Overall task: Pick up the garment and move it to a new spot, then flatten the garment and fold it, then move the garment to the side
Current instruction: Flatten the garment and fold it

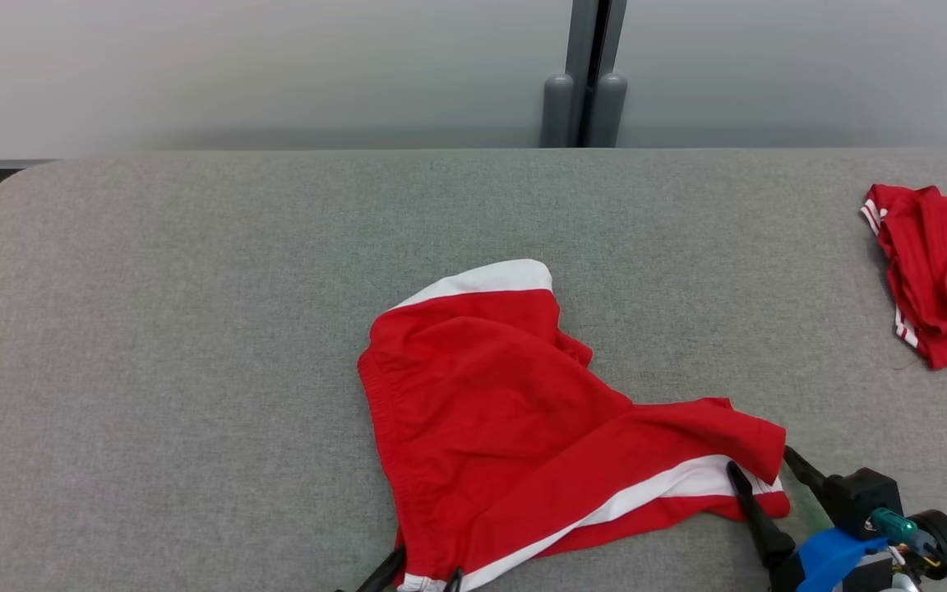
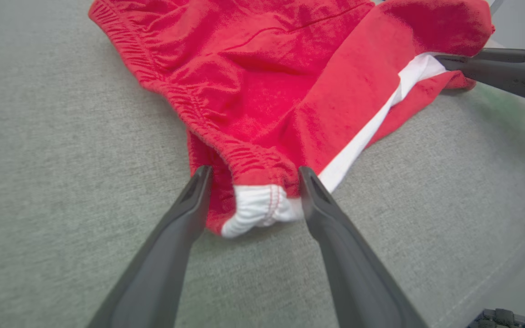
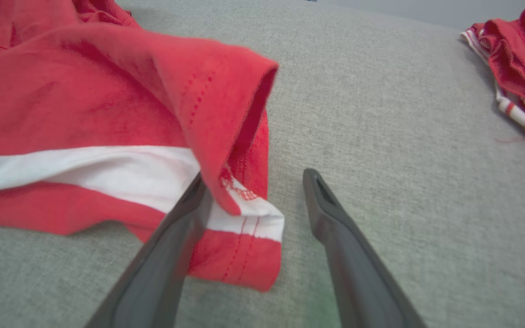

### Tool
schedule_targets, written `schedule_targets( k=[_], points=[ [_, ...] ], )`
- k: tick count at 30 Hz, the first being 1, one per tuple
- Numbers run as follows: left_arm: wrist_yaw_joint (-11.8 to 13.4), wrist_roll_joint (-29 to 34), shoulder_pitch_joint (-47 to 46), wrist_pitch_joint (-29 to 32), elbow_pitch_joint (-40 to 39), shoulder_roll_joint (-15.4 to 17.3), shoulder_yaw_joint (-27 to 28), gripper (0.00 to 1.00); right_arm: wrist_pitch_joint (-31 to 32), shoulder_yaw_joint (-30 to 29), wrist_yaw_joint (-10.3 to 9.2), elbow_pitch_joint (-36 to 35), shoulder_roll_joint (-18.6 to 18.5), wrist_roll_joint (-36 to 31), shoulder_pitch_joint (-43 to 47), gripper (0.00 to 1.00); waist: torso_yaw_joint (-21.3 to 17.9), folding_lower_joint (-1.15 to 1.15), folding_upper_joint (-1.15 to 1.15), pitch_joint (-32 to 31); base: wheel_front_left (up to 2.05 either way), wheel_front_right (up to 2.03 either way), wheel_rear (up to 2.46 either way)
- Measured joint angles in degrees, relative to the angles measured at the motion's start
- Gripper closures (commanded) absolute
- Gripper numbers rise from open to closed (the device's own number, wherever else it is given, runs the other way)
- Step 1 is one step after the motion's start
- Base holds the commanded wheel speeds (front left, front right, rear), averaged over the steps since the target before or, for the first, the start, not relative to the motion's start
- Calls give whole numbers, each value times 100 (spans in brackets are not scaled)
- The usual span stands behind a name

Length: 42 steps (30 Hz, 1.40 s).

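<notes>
Two red pieces of clothing lay on the grey fabric-covered table [image 1: 194,329] in the head view. The garment [image 1: 515,411], red shorts with white side stripes, was rumpled at the lower centre of the frame. Its elastic waistband ran down its left edge, one white-trimmed leg pointed up, and the other leg stretched toward the lower right with its top layer flopped over. Bunched at the right edge, well apart from it, sat a second red garment [image 1: 942,279]. At the bottom edge the left gripper [image 1: 424,575] showed only its fingertips, at the waistband's lower corner. In the left wrist view its two dark fingers stood wide apart, straddling that corner where the white stripe ended; the cloth lay between them, not squeezed. At the lower right of the head view the right gripper [image 1: 761,460] had its fingers apart at the end of the stretched leg. In the right wrist view the finger on the left lay against the white-striped hem, tip under the folded-over red flap. The other finger was over bare table just beside the hem. Neither gripper clamped anything. A pale wall [image 1: 276,66] and a grey post [image 1: 584,82] stood behind the table at the top of the frame.
</notes>
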Motion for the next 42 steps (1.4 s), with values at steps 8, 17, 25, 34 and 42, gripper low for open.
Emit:
schedule_targets(
  k=[8,17,25,34,42],
  points=[
    [-1,-146,-83,98,-9,69,-261,9,-96,314,0,243,-98,166,-197,0,59,0,0,64,0,0,0],
    [-1,-310,-158,93,-36,76,-377,100,-167,711,0,14,-178,382,-60,100,35,-1,0,-49,0,0,0],
    [-1,-567,-350,-5,-292,71,-249,100,-5,948,0,-1028,-304,439,383,100,-64,0,0,-128,0,0,0],
    [-1,-783,-942,-5,-613,148,-127,100,422,816,-1,-1942,-425,565,506,100,-141,-1,0,-117,0,0,0],
    [-1,-958,-2197,4,-669,222,141,100,724,793,0,-2575,-311,928,-106,100,-282,0,0,173,0,0,0]
  ],
)
